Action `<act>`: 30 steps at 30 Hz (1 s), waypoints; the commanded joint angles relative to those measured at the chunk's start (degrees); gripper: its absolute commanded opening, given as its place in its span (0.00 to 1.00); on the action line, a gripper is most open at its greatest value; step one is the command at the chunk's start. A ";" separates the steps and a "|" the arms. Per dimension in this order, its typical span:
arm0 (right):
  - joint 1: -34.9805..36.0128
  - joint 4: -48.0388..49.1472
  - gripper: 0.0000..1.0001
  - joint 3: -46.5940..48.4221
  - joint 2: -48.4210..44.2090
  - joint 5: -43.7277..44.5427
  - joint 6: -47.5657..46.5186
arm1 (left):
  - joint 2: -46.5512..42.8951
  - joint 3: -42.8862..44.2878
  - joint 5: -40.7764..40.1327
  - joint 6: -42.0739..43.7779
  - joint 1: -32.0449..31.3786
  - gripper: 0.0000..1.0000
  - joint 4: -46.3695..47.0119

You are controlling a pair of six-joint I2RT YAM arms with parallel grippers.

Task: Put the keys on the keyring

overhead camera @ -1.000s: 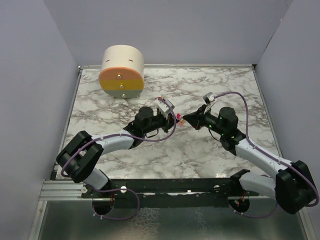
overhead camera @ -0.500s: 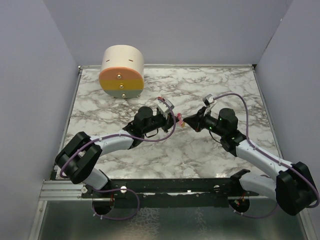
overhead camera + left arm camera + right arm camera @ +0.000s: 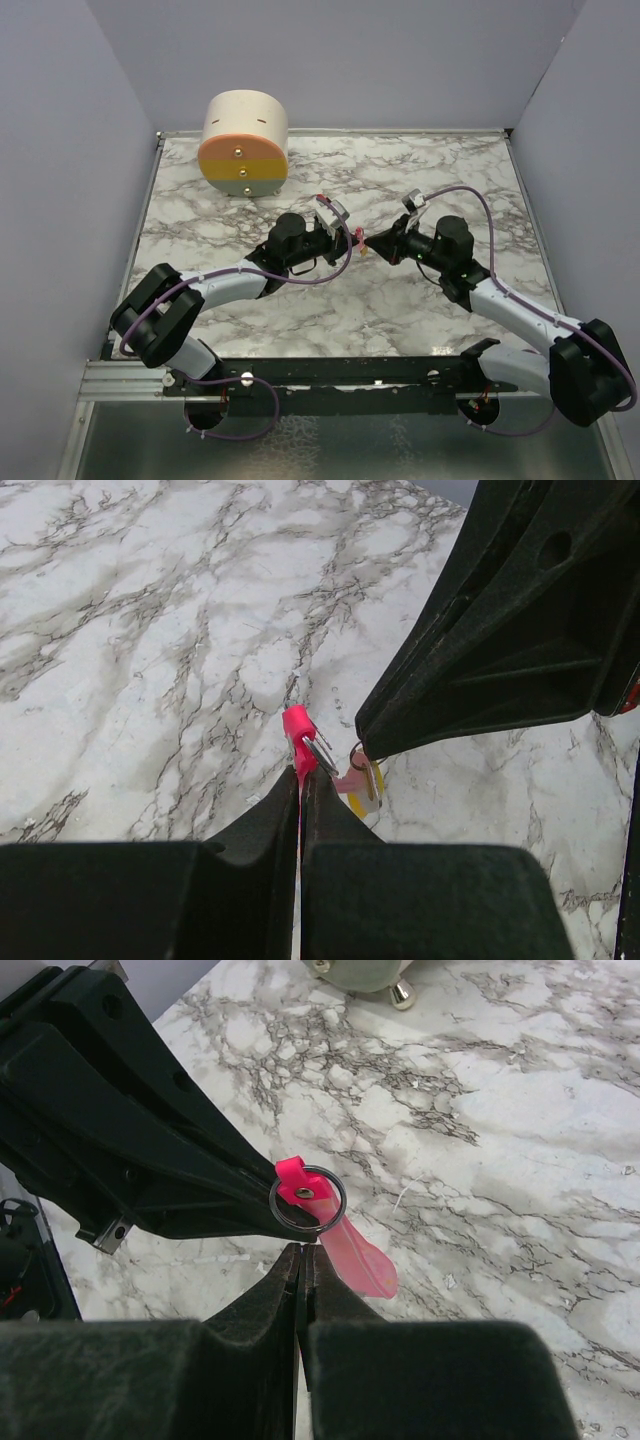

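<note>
The left gripper (image 3: 300,778) has its jaws pressed together on the keyring (image 3: 296,726); the bright pink strap shows as a thin line squeezed between the two black fingers and pokes out past their tips; how far it runs back inside the grip is hidden by the fingers themselves; the metal ring (image 3: 307,1197) hangs at that free pink end, plain in the right wrist view but only a grey sliver from the left wrist; the right gripper (image 3: 300,1253) has its jaws together too, meeting in a fine point just below the ring, and its own camera shows nothing between them; from the left wrist it fills the upper right as a big black wedge cut off by the frame, its tip touching or just beside the keys (image 3: 368,792), a tiny yellow-orange piece half covered by a pale pink bit (image 3: 350,778) in front of it; whether that tip actually pinches the piece I cannot tell, nor whether the piece is threaded on the ring; in the right wrist view a blurred pink strip (image 3: 360,1258) runs down and to the right from the ring, behind the fingertips, and I can't say if it is strap or that pale bit; from above, the two tips meet nose to nose over the middle of the marble table (image 3: 450,170), with only a pink and a yellow speck showing between them; the cream-and-orange cylinder (image 3: 243,140) stands at the far left corner, well apart.
</note>
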 commanded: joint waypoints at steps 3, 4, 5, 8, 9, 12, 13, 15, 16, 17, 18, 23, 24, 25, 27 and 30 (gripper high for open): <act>0.37 2.58 0.01 0.54 0.20 -1.28 -0.60 | 0.12 0.75 1.39 0.98 -0.26 0.00 1.15; 0.39 2.47 0.01 0.54 0.01 -1.13 -0.76 | 0.23 0.87 1.31 0.96 -0.26 0.00 1.13; 0.42 2.27 0.01 0.49 -0.16 -1.08 -0.77 | 0.30 0.92 1.38 0.89 -0.26 0.00 1.15; 0.38 1.94 0.01 0.18 -0.78 -0.75 -1.21 | 0.91 1.14 1.69 0.78 -0.26 0.00 1.11; 0.41 1.66 0.01 0.27 -0.89 -0.62 -1.40 | 1.08 1.23 1.82 0.71 -0.26 0.00 1.17; 0.40 1.36 0.01 0.19 -1.31 -0.87 -2.25 | 1.43 1.41 2.25 0.60 -0.26 0.00 1.11; 0.41 1.34 0.01 0.14 -1.46 -0.90 -2.53 | 1.41 1.45 2.26 0.60 -0.28 0.00 1.12; 0.39 1.16 0.01 0.22 -1.48 -0.95 -3.11 | 1.41 1.44 2.25 0.73 -0.26 0.00 1.10; 0.42 0.99 0.01 0.38 -1.41 -0.92 -3.27 | 1.41 1.45 2.39 0.82 -0.26 0.00 1.16; 0.42 0.85 0.01 0.48 -1.21 -0.92 -3.34 | 1.47 1.45 2.36 0.86 -0.26 0.00 1.13; 0.41 0.71 0.01 0.64 -1.03 -0.84 -3.48 | 1.50 1.45 2.48 0.87 -0.26 0.00 1.13; 0.42 0.80 0.01 0.89 0.10 -0.96 -3.59 | 1.97 1.67 2.93 1.00 -0.26 0.00 1.14; 0.42 0.82 0.01 0.95 0.29 -1.02 -3.58 | 2.03 1.73 3.04 1.04 -0.25 0.00 1.14; 0.42 0.95 0.01 0.97 0.46 -1.05 -3.65 | 2.10 1.78 3.16 1.04 -0.28 0.00 1.16; 0.42 1.11 0.01 0.98 0.86 -1.23 -3.69 | 2.34 1.88 3.45 1.17 -0.25 0.00 1.13; 0.38 1.52 0.01 1.06 1.31 -1.45 -3.58 | 2.81 2.13 4.05 1.22 -0.26 0.00 1.10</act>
